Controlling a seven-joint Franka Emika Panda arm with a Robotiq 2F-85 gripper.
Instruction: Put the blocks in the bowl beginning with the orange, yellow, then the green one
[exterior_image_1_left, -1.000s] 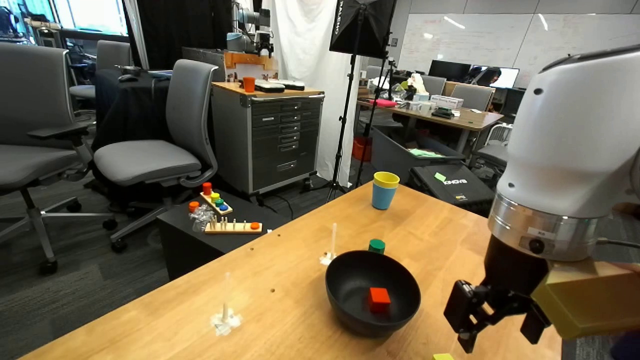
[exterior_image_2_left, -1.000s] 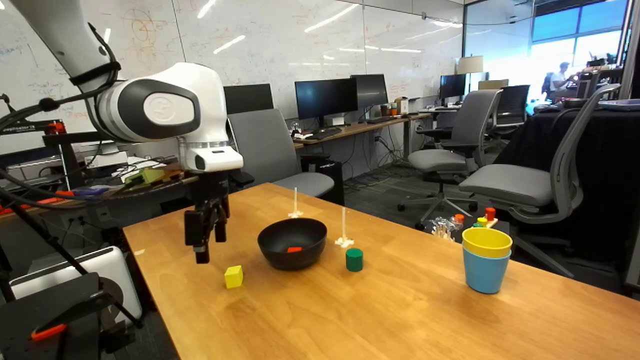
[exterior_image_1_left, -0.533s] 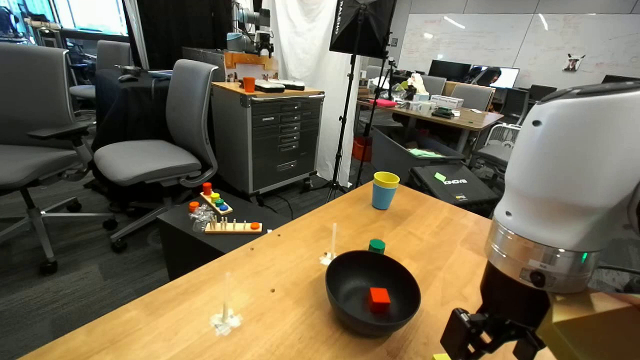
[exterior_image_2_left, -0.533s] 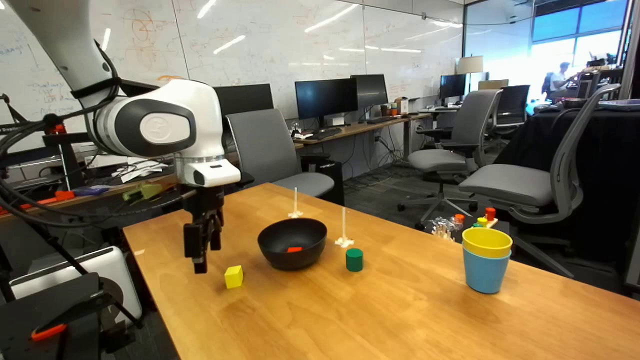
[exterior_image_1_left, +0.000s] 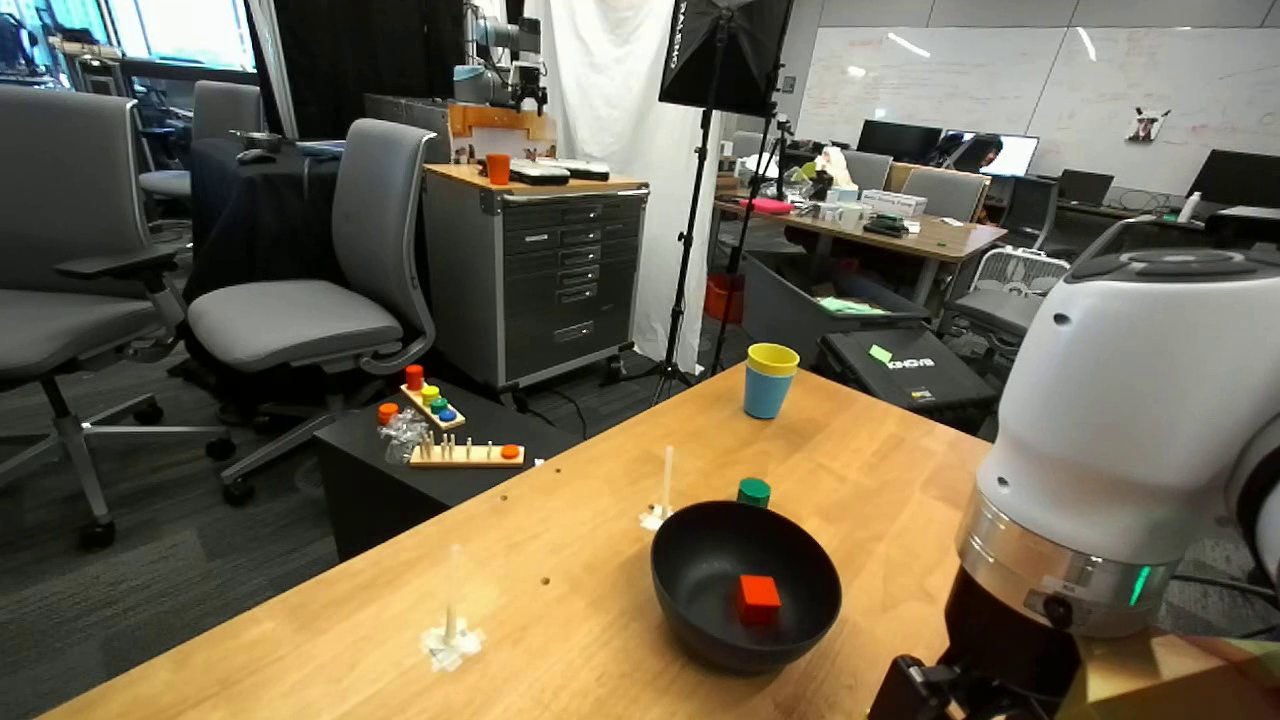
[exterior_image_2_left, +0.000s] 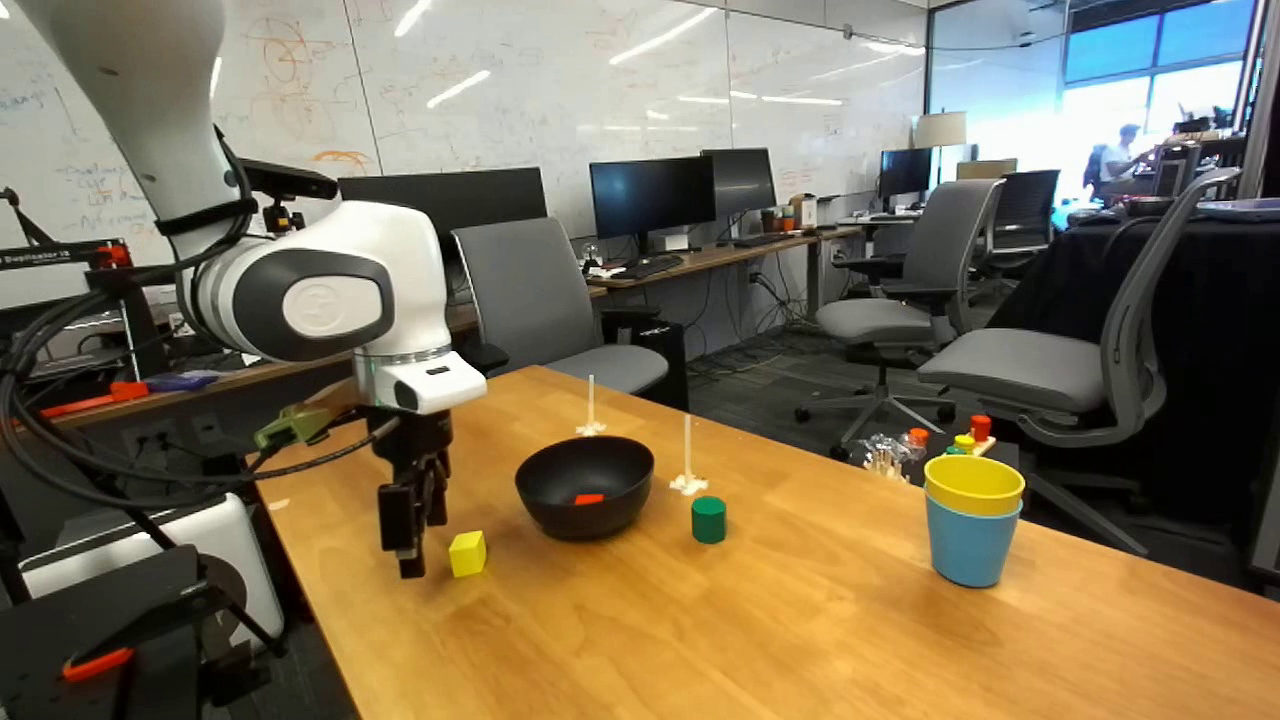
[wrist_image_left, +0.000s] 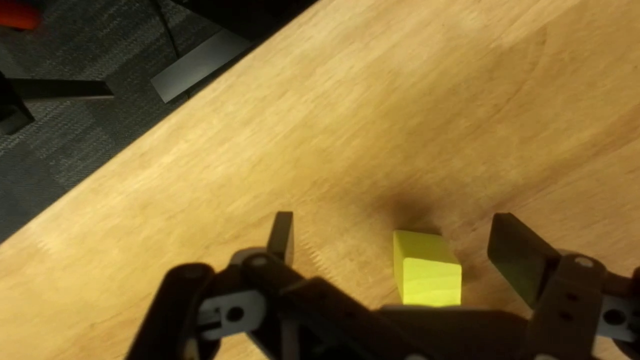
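One of three placements is showing as complete, and the result is matching the required order.

Step 1, orange block: done. The block is lying inside the bowl, which is standing near the pincer, on the same side as the yellow block and farther off.

Step 2, yellow block: apparently under way. The pincer is standing spread and is gripping nothing. In the wrist view, the block is showing between the fingers, nearer the one at picture right, with no contact visible; in an exterior view, it is sitting just beside the pincer. Closing, carrying to the bowl and releasing are presumably remaining.

Step 3, green block: not started. The block is standing on the table, beyond the bowl and well apart from the pincer. Picking, carrying and releasing are waiting on Step 2.
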